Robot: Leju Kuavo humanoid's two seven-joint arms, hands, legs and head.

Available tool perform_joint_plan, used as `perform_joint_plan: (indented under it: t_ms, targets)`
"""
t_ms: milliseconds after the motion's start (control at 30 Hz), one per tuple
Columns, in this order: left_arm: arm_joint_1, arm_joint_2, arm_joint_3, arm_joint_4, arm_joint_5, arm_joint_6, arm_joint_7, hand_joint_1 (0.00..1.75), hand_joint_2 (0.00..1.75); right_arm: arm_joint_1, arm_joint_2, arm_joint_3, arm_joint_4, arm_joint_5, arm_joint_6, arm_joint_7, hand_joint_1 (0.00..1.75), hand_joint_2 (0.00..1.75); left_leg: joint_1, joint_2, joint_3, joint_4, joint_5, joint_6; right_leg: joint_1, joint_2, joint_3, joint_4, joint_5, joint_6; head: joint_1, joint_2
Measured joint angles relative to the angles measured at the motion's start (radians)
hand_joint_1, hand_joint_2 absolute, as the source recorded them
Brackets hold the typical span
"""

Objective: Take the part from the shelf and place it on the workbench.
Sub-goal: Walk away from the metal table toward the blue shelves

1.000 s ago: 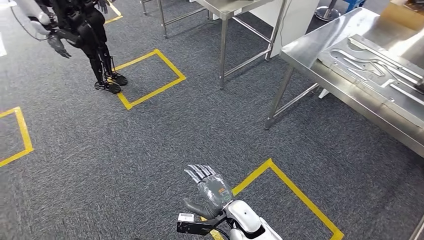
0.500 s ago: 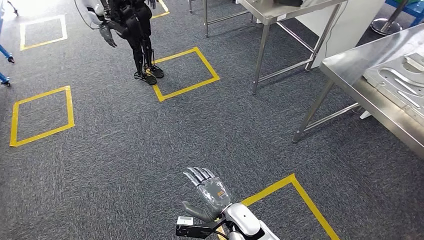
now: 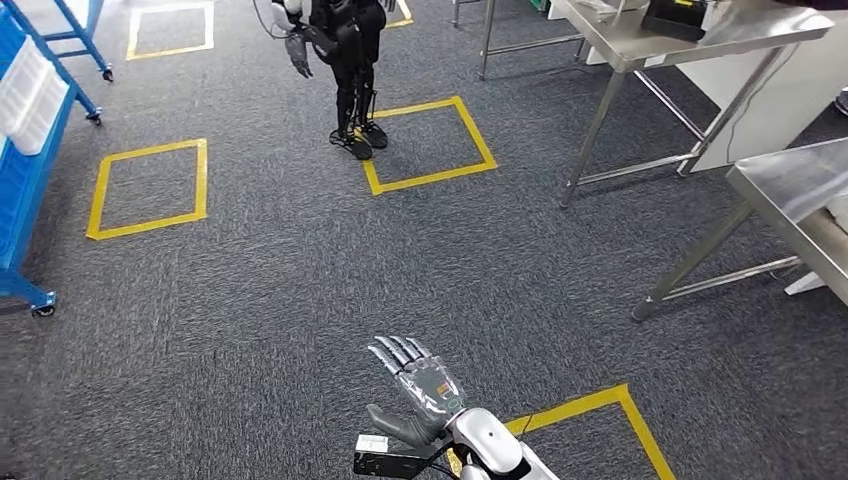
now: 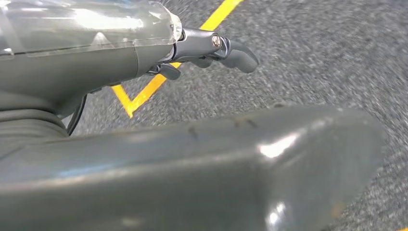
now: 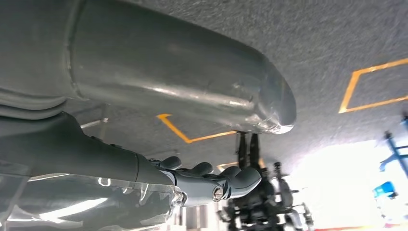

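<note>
A blue shelf (image 3: 25, 190) on castors stands at the left edge of the head view, with a white plastic crate on it; I cannot make out the part. A corner of the steel workbench (image 3: 795, 200) shows at the right edge. My right hand (image 3: 420, 390) is raised low in the middle, fingers apart and pointing forward, holding nothing. In the right wrist view that hand (image 5: 211, 185) hangs over bare carpet. My left hand (image 4: 144, 62) hovers above the floor with its fingers (image 4: 235, 53) slightly bent and nothing in them.
A black humanoid robot (image 3: 345, 60) stands ahead beside a yellow floor square (image 3: 430, 145). More yellow squares (image 3: 150, 190) mark the grey carpet, and one corner (image 3: 600, 405) lies by my right hand. A second steel table (image 3: 680, 40) stands at the back right.
The camera has swung left: the workbench slid to the right edge, the black robot moved toward the middle, and the blue shelf came into view. My right hand keeps its pose.
</note>
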Motion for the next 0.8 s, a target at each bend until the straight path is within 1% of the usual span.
perform_joint_plan:
  t_ms: [33, 67, 100, 133, 167, 200, 233, 267, 300, 333, 367, 400, 433, 467, 500, 533, 567, 600, 633, 667, 700, 733, 767, 800]
  targets:
    - [0.001, 0.0, 0.0, 0.0, 0.0, -0.001, 0.0, 0.0, 0.0, -0.001, 0.0, 0.0, 0.0, 0.0, 0.0, -0.001, 0.0, 0.0, 0.0, -0.015, 0.0, 0.003, -0.001, -0.002, -0.001, 0.008, 0.025, -0.063, 0.041, -0.002, 0.0, 0.0]
    - [0.001, 0.0, 0.0, 0.0, 0.0, -0.001, 0.0, 0.0, 0.0, -0.002, 0.0, 0.0, 0.001, 0.0, 0.0, -0.002, 0.0, 0.0, 0.001, -0.029, -0.001, 0.007, -0.003, -0.005, -0.003, 0.031, 0.056, -0.133, 0.074, -0.004, 0.0, 0.0]
    - [0.0, 0.0, 0.0, 0.0, 0.0, -0.001, 0.0, 0.0, 0.0, -0.003, 0.0, 0.0, 0.001, 0.0, -0.001, -0.003, 0.0, 0.0, 0.0, -0.042, -0.003, 0.013, -0.005, -0.009, -0.005, 0.051, 0.08, -0.191, 0.097, -0.006, 0.0, 0.0]
    - [0.0, 0.0, 0.001, 0.0, 0.0, -0.001, -0.001, 0.0, 0.0, -0.003, -0.001, 0.0, 0.001, 0.0, -0.002, -0.004, 0.0, 0.0, 0.0, -0.053, -0.006, 0.016, -0.006, -0.014, -0.005, 0.066, 0.095, -0.226, 0.107, -0.008, 0.0, 0.0]
    - [0.0, 0.0, 0.001, 0.0, 0.0, -0.001, -0.001, 0.0, 0.0, -0.003, -0.001, 0.0, 0.002, 0.0, -0.003, -0.005, 0.0, 0.0, 0.001, -0.062, -0.01, 0.017, -0.006, -0.02, -0.004, 0.073, 0.099, -0.238, 0.107, -0.011, 0.0, 0.0]
    - [0.001, 0.0, 0.001, 0.0, 0.0, -0.001, -0.001, 0.0, 0.0, -0.003, -0.001, 0.0, 0.002, 0.0, -0.004, -0.006, 0.0, 0.0, 0.002, -0.071, -0.014, 0.016, -0.006, -0.027, -0.001, 0.064, 0.099, -0.24, 0.109, -0.016, 0.0, 0.0]
    - [0.003, 0.0, 0.001, 0.0, 0.0, 0.0, -0.001, 0.0, 0.0, -0.004, 0.0, 0.0, 0.002, 0.0, -0.004, -0.006, 0.0, 0.0, 0.004, -0.072, -0.016, 0.014, -0.005, -0.033, -0.001, 0.053, 0.1, -0.242, 0.111, -0.023, 0.0, 0.0]
    - [0.006, 0.0, 0.001, 0.0, 0.0, 0.0, -0.001, 0.0, 0.0, -0.005, 0.0, 0.0, 0.002, 0.0, -0.005, -0.006, 0.0, 0.0, 0.004, -0.056, -0.02, 0.021, -0.01, -0.038, -0.001, 0.043, 0.103, -0.246, 0.113, -0.03, 0.0, 0.0]
    - [0.006, 0.0, 0.001, 0.0, 0.0, 0.0, -0.001, 0.0, 0.0, -0.007, 0.001, 0.001, 0.002, 0.0, -0.006, -0.006, 0.0, 0.0, 0.003, -0.029, -0.03, 0.044, -0.024, -0.042, -0.001, 0.031, 0.106, -0.251, 0.115, -0.037, 0.0, 0.0]
    - [0.005, 0.0, 0.001, 0.0, 0.0, 0.0, -0.001, 0.0, 0.0, -0.007, 0.002, 0.001, 0.002, 0.0, -0.007, -0.007, 0.0, 0.0, 0.002, 0.004, -0.049, 0.088, -0.05, -0.045, -0.001, 0.016, 0.109, -0.254, 0.116, -0.043, 0.0, 0.0]
    - [0.004, 0.0, 0.001, 0.0, 0.0, 0.0, -0.001, 0.0, 0.0, -0.006, 0.002, 0.001, 0.003, -0.001, -0.007, -0.007, 0.0, 0.0, 0.001, 0.034, -0.079, 0.149, -0.081, -0.048, 0.001, 0.002, 0.111, -0.255, 0.114, -0.046, 0.0, 0.0]
    - [0.002, 0.0, 0.001, 0.0, 0.0, 0.0, -0.001, 0.0, 0.0, -0.006, 0.002, 0.001, 0.004, -0.001, -0.008, -0.007, 0.0, 0.0, 0.003, 0.048, -0.114, 0.219, -0.113, -0.051, 0.003, -0.014, 0.111, -0.255, 0.112, -0.049, 0.0, 0.0]
    - [0.002, 0.0, 0.001, 0.0, 0.0, 0.0, -0.001, 0.0, 0.0, -0.005, 0.001, 0.001, 0.005, -0.001, -0.008, -0.007, 0.0, 0.0, 0.004, 0.054, -0.142, 0.275, -0.133, -0.054, 0.005, -0.031, 0.112, -0.255, 0.11, -0.05, 0.0, 0.0]
    - [0.004, 0.0, 0.001, 0.0, 0.0, 0.0, -0.001, 0.0, 0.0, -0.004, 0.001, 0.001, 0.006, -0.001, -0.008, -0.007, 0.0, 0.0, 0.005, 0.056, -0.154, 0.3, -0.135, -0.055, 0.006, -0.046, 0.113, -0.255, 0.108, -0.05, 0.0, 0.0]
    - [0.006, 0.0, 0.001, 0.0, 0.0, 0.0, -0.001, 0.0, 0.0, -0.004, 0.001, 0.001, 0.006, -0.001, -0.008, -0.007, 0.0, 0.0, 0.006, 0.059, -0.146, 0.284, -0.118, -0.055, 0.007, -0.061, 0.115, -0.255, 0.105, -0.049, 0.0, 0.0]
    - [0.007, 0.0, 0.001, 0.0, 0.0, 0.0, -0.001, 0.0, 0.0, -0.004, 0.001, 0.001, 0.007, -0.001, -0.008, -0.007, 0.0, 0.0, 0.005, 0.066, -0.116, 0.229, -0.086, -0.053, 0.007, -0.074, 0.118, -0.254, 0.102, -0.047, 0.0, 0.0]
    - [0.007, 0.001, 0.001, 0.0, 0.0, 0.0, -0.001, 0.0, 0.0, -0.004, 0.001, 0.001, 0.007, -0.001, -0.008, -0.007, 0.0, 0.0, 0.003, 0.089, -0.075, 0.152, -0.053, -0.05, 0.009, -0.086, 0.123, -0.255, 0.099, -0.045, 0.0, 0.0]
    - [0.006, 0.001, 0.001, 0.0, 0.0, 0.0, -0.001, 0.0, 0.0, -0.005, 0.002, 0.001, 0.007, -0.001, -0.008, -0.007, 0.0, 0.0, -0.001, 0.114, -0.039, 0.086, -0.028, -0.044, 0.011, -0.098, 0.127, -0.254, 0.095, -0.041, 0.0, 0.0]
    - [0.005, 0.001, 0.001, 0.0, 0.0, 0.0, -0.001, 0.0, 0.0, -0.006, 0.002, 0.001, 0.007, -0.001, -0.008, -0.007, 0.0, 0.0, -0.006, 0.133, -0.015, 0.04, -0.015, -0.037, 0.014, -0.108, 0.131, -0.254, 0.091, -0.037, 0.0, 0.0]
    - [0.004, 0.001, 0.001, 0.0, 0.0, -0.001, -0.001, 0.0, 0.0, -0.006, 0.002, 0.001, 0.007, -0.001, -0.009, -0.006, 0.0, 0.0, -0.011, 0.144, -0.004, 0.019, -0.012, -0.03, 0.016, -0.117, 0.134, -0.254, 0.088, -0.032, 0.0, 0.0]
    - [0.004, 0.001, 0.001, 0.0, 0.0, -0.001, 0.0, 0.0, 0.0, -0.006, 0.002, 0.001, 0.007, -0.001, -0.009, -0.006, 0.0, 0.0, -0.014, 0.137, -0.006, 0.017, -0.012, -0.025, 0.017, -0.127, 0.136, -0.255, 0.087, -0.028, 0.0, 0.0]
    - [0.004, 0.001, 0.001, 0.0, 0.0, -0.001, 0.0, 0.0, 0.0, -0.006, 0.003, 0.002, 0.006, 0.0, -0.009, -0.005, 0.0, 0.0, -0.014, 0.123, -0.006, 0.014, -0.011, -0.02, 0.016, -0.137, 0.14, -0.257, 0.085, -0.022, 0.0, 0.0]
    - [0.006, 0.001, 0.001, 0.0, 0.0, -0.001, 0.0, 0.0, 0.0, -0.006, 0.004, 0.002, 0.005, 0.001, -0.01, -0.004, 0.0, 0.0, -0.011, 0.111, -0.003, 0.009, -0.008, -0.015, 0.014, -0.136, 0.144, -0.255, 0.08, -0.017, 0.0, 0.0]
    - [0.006, 0.0, 0.001, 0.0, 0.0, -0.001, 0.001, 0.0, 0.0, -0.007, 0.005, 0.002, 0.003, 0.003, -0.011, -0.004, 0.0, 0.0, -0.008, 0.098, 0.001, 0.003, -0.005, -0.009, 0.012, -0.117, 0.141, -0.239, 0.065, -0.011, 0.0, 0.0]
